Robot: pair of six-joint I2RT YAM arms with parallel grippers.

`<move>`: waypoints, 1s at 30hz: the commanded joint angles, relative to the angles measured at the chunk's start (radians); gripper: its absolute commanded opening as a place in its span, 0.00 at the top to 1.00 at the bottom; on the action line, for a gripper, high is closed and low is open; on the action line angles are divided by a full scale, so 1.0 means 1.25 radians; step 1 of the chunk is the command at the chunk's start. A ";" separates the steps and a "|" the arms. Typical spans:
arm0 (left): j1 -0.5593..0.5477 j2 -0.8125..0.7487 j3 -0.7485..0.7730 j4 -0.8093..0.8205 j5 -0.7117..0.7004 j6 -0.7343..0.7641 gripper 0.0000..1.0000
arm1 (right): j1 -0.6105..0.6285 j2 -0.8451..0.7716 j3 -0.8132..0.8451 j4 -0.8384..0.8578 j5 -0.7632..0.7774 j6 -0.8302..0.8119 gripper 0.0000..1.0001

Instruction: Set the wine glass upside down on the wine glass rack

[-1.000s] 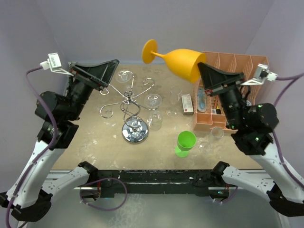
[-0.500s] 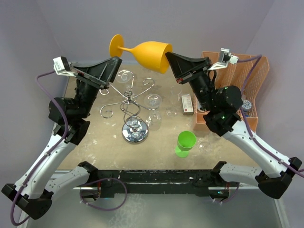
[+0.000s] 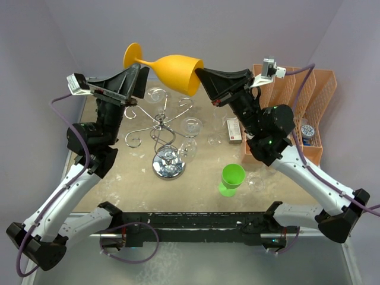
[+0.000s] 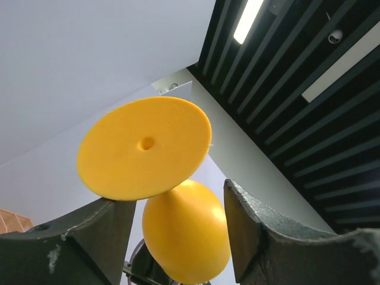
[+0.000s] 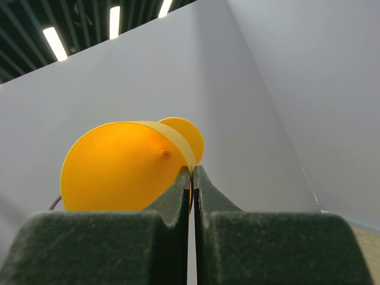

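Note:
The orange wine glass (image 3: 175, 71) lies sideways in the air above the back of the table, its foot (image 3: 132, 54) pointing left. My right gripper (image 3: 199, 76) is shut on the rim of the bowl; in the right wrist view the rim is pinched between the fingertips (image 5: 191, 172). My left gripper (image 3: 139, 74) is open at the foot end. In the left wrist view the round foot (image 4: 145, 148) and bowl (image 4: 187, 231) fill the space between its two fingers (image 4: 255, 231). The chrome wine glass rack (image 3: 163, 127) stands below on its mirrored disc base (image 3: 169, 164).
An orange mesh organiser (image 3: 303, 101) stands at the back right. A green cup (image 3: 233, 178) sits near the front, a small box (image 3: 234, 129) beside the organiser. Clear glasses (image 3: 191, 126) stand around the rack, one (image 3: 155, 95) behind it.
My right arm has carried the wine glass leftward from above the organiser to above the rack. The left gripper has moved up to the glass's foot and narrowed slightly.

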 commanded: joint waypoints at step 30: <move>0.003 0.018 0.132 -0.030 -0.063 0.111 1.00 | 0.005 0.046 0.053 0.029 -0.228 0.001 1.00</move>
